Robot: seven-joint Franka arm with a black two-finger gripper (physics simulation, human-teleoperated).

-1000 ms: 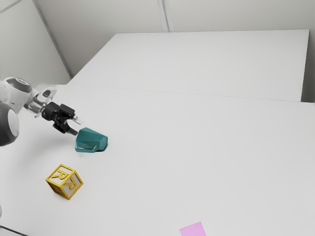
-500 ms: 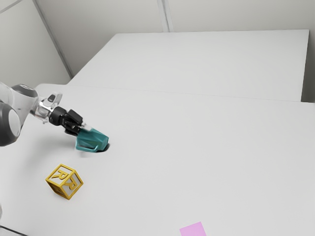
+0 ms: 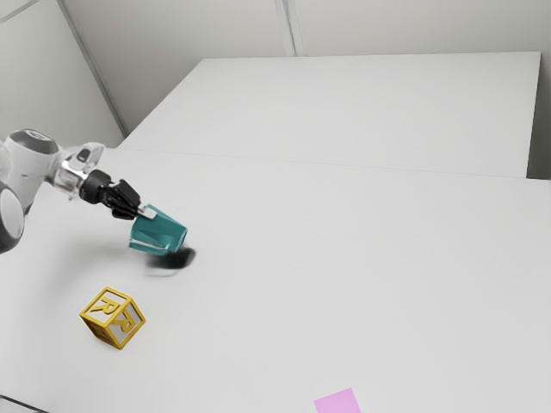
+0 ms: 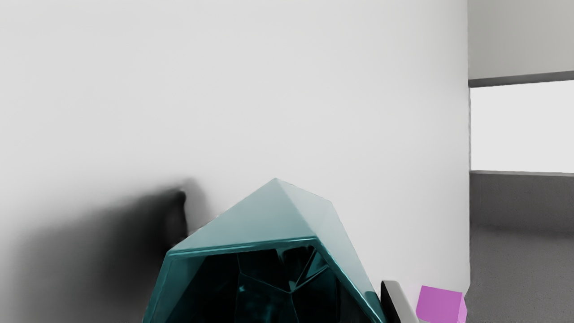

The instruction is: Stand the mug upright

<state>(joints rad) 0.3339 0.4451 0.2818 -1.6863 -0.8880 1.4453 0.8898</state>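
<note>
The teal faceted mug hangs tilted on its side just above the table, its shadow on the tabletop below. At its mouth end, the gripper is shut on it. In the wrist view the mug has its dark open mouth turned toward my hand, inside the gripper. One finger presses against the mug's outer wall; the other finger is hidden behind the mug.
A yellow letter cube lies on the white table, near the mug. A pink block sits at the exterior view's bottom edge; the wrist view has this pink block beyond the finger.
The gripper moved onto the mug and closed on it. The mug has risen off the table, its shadow now apart from it. The yellow cube and pink block stayed still.
</note>
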